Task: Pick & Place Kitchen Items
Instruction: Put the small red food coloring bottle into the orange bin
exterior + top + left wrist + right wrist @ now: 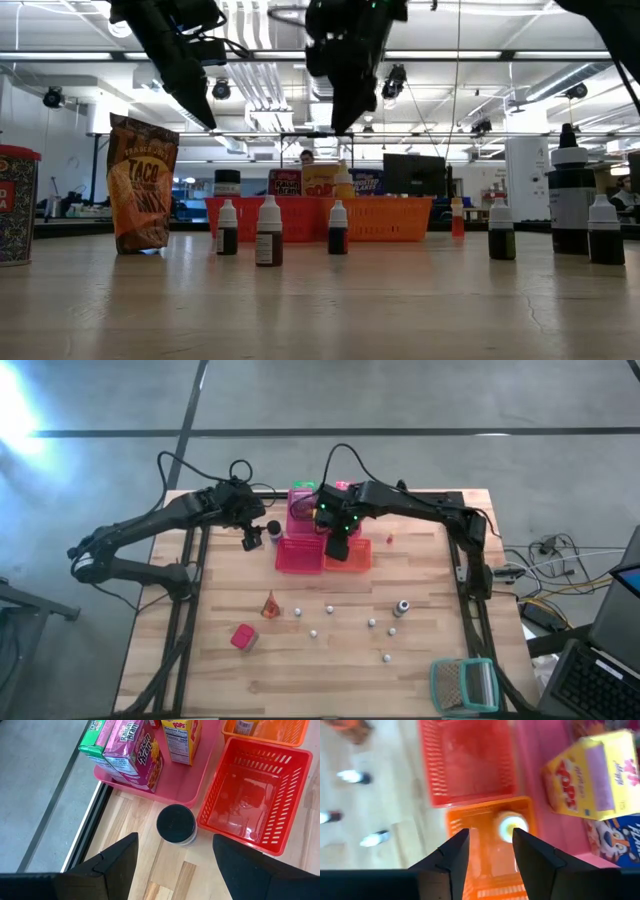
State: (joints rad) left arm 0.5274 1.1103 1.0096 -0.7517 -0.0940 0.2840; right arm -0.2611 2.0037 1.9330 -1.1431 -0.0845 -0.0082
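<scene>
Right wrist view: bottle (513, 826) (seemingly upright) beneath right hand (490, 851)

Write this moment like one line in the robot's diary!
right gripper: open over orange basket, bottle inside | left gripper: open above black-lidded jar

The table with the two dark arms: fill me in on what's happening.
The right gripper hangs open above the orange mesh basket, where a pale-capped bottle stands, apparently just dropped. The left gripper, open, hovers over a black-lidded round jar standing beside the red mesh basket. Small dark dropper bottles wait on the wooden table.
</scene>
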